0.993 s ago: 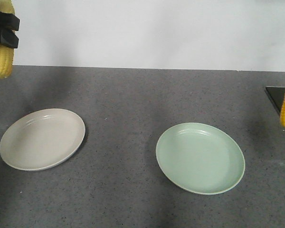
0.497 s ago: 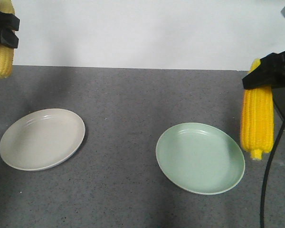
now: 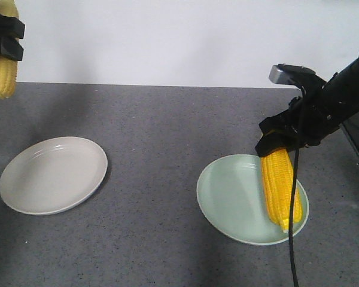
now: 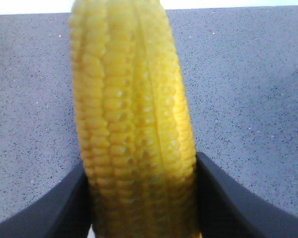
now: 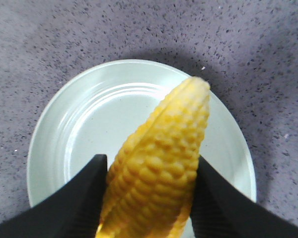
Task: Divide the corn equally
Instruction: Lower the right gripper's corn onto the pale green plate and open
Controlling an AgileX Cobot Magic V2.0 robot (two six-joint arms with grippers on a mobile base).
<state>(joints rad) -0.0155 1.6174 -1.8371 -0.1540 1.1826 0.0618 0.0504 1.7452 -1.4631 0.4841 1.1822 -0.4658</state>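
Nearest the front camera lies the pale green plate (image 3: 242, 206), set on the speckled grey tabletop (image 3: 161, 131). Over its right half hangs a corn cob (image 3: 280, 186), point downward and tilted, its tip close above the plate's near right rim; whether tip and plate touch cannot be told from this view. The right gripper (image 3: 281, 140), black, is clamped on the cob's thick upper end. The right wrist view adds what the front one lacks: the two dark fingers (image 5: 84, 198) press against both flanks of the cob (image 5: 159, 168), and the tapered tip points out over the green plate (image 5: 79, 124), whose ringed floor is bare beneath it. A little further back and well apart to the left sits the beige plate (image 3: 52, 174), nothing on it. Farthest, at the upper left corner of the front view, the left gripper (image 3: 1, 37) grips a second cob (image 3: 1, 75), held upright and high, beside rather than over the beige plate. The left wrist view shows this cob (image 4: 134, 124) filling the frame, kernels in close rows, with the black fingers (image 4: 228, 198) hugging its sides and only grey tabletop behind; no plate appears there.
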